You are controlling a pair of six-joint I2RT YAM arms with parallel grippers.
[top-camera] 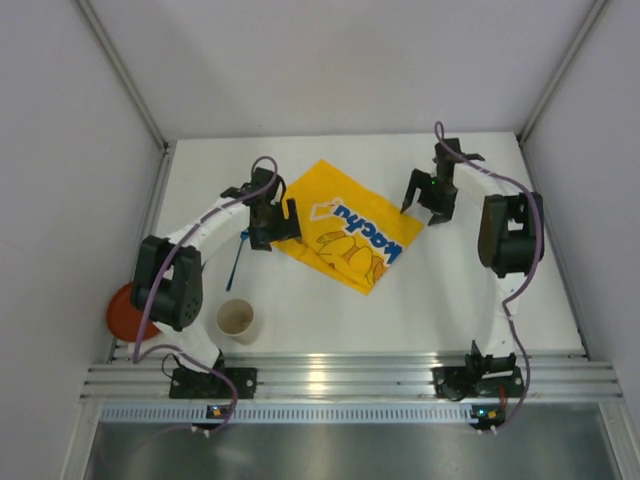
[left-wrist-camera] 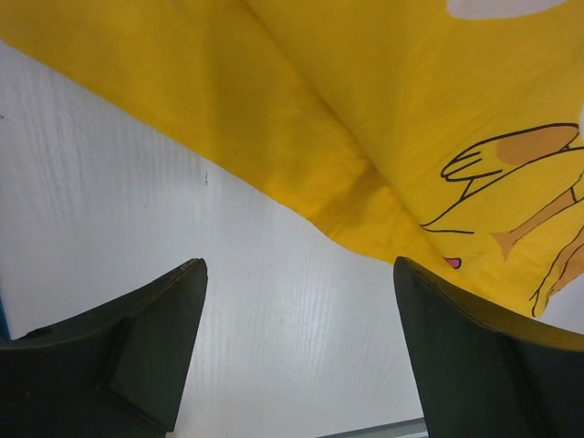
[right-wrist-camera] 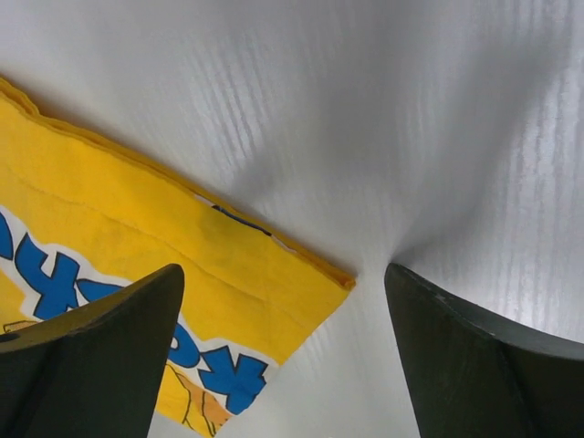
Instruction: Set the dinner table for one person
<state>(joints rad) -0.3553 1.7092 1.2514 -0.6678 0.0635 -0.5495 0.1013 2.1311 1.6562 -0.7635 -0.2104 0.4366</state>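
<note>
The white tabletop (top-camera: 430,300) fills the floor of the walled bay beneath both arms, and a ribbed aluminium rail (top-camera: 340,380) runs along its near edge, where the arm bases are bolted. A yellow cloth mat (top-camera: 345,235) with a cartoon print and blue lettering lies flat near the middle of the tabletop, turned so that its corners point roughly left, right, far and near. The left arm (top-camera: 180,275) curves up from its base and reaches inward to the mat's left side. The left jaws are open, with the two dark fingers (left-wrist-camera: 155,347) well apart. In the left wrist view they frame bare white tabletop, and a folded yellow edge of the mat crosses just beyond them. The right arm (top-camera: 510,235) bends in from the right side. The right jaws are also open and grip nothing, sitting just beside the mat's right corner. In the right wrist view that corner lies between the spread fingers (right-wrist-camera: 100,356), on the tabletop. A red-orange round dish (top-camera: 120,312) sits at the tabletop's left edge, partly hidden behind the left arm's elbow. A pale cup (top-camera: 237,320) stands upright, mouth up, near the left arm's base. A thin blue utensil (top-camera: 237,265) lies on the tabletop between the cup and the left jaws; what kind it is cannot be made out.
</note>
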